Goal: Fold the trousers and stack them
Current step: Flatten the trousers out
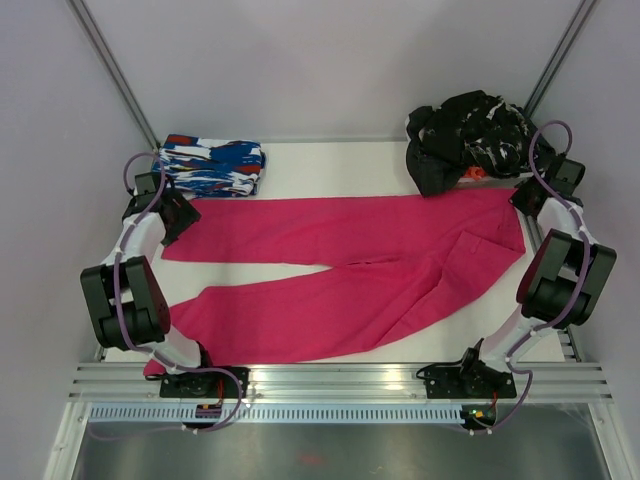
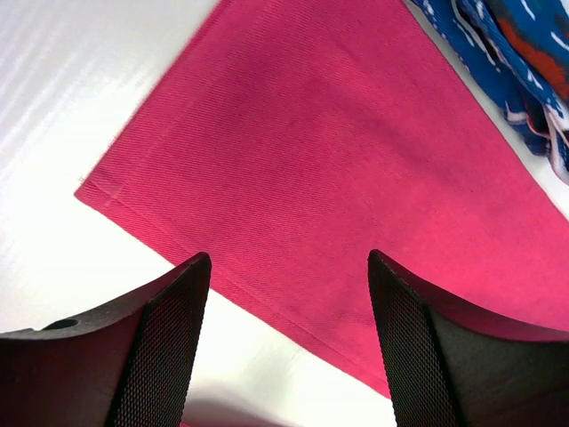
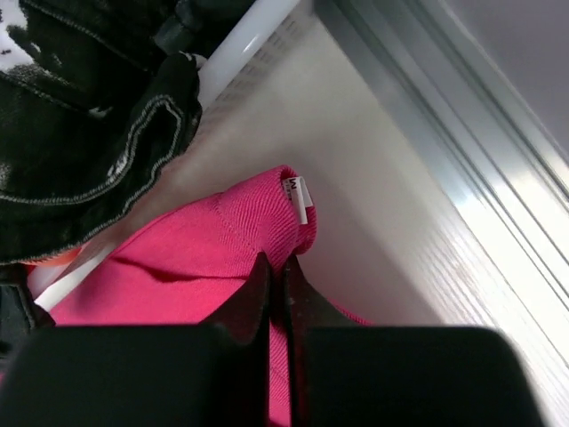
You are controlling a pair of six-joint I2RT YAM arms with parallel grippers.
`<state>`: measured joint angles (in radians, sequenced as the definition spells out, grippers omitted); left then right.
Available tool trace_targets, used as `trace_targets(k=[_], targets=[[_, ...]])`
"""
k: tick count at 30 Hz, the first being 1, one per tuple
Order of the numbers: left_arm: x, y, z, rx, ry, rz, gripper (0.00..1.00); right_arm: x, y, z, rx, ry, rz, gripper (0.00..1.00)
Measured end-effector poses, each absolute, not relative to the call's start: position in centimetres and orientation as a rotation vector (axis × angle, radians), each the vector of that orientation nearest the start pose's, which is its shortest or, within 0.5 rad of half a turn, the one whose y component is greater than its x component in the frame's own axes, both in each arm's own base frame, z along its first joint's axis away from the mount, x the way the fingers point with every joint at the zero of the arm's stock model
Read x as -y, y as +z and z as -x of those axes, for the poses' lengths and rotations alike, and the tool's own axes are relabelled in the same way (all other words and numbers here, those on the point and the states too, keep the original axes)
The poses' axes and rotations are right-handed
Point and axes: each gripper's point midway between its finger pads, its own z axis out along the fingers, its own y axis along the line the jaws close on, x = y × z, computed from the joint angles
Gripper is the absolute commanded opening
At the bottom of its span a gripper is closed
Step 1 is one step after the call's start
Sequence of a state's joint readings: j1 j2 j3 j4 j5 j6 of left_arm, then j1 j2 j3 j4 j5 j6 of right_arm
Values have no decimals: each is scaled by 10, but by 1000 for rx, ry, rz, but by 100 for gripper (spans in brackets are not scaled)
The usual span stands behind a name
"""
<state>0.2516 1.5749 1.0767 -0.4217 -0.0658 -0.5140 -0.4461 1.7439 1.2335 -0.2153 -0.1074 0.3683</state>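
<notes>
Trousers (image 1: 340,270) lie spread across the worktop (image 1: 330,160), legs running left and waist at the right, beside the black clothes (image 1: 465,135). Taking hold for the first fold looks to be the step in hand. The right pincer (image 3: 274,267) is pressed thin on a bunch of waistband cloth, while the left pincer (image 2: 286,262) hangs wide over the upper leg's hem, gripping nothing. Next, it should drop and close on that hem

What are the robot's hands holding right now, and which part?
The right hand pinches the soft magenta-pink cloth trousers at the waist edge, beside a small white label. The left hand is open above a leg hem, holding nothing.
</notes>
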Motion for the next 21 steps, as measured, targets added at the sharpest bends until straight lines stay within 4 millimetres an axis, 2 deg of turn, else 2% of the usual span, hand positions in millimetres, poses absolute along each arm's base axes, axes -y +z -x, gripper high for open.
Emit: trace_targets(k=[1, 2, 3, 6, 9, 12, 15, 19, 21], targets=[[-84, 92, -379, -2301, -36, 949, 78, 172, 111, -439, -2128, 106, -854, 20], [-80, 91, -379, -2306, -45, 942, 79, 170, 109, -442, -2131, 134, -842, 42], [-76, 90, -379, -2313, -56, 937, 79, 166, 107, -443, -2137, 157, -831, 56], [-62, 91, -373, -2325, -84, 914, 81, 152, 107, -447, -2159, 218, -775, 79], [-47, 103, -359, -2322, -107, 884, 83, 139, 111, -446, -2183, 230, -726, 84], [-36, 126, -346, -2292, -138, 845, 84, 124, 127, -439, -2198, 230, -682, 88], [-26, 156, -334, -2241, -170, 804, 86, 106, 166, -431, -2149, 213, -615, 94], [-24, 187, -306, -2174, -165, 791, 90, 67, 225, -417, -2035, 221, -510, 95], [-25, 198, -289, -2138, -154, 803, 90, 48, 239, -412, -2007, 231, -481, 96]])
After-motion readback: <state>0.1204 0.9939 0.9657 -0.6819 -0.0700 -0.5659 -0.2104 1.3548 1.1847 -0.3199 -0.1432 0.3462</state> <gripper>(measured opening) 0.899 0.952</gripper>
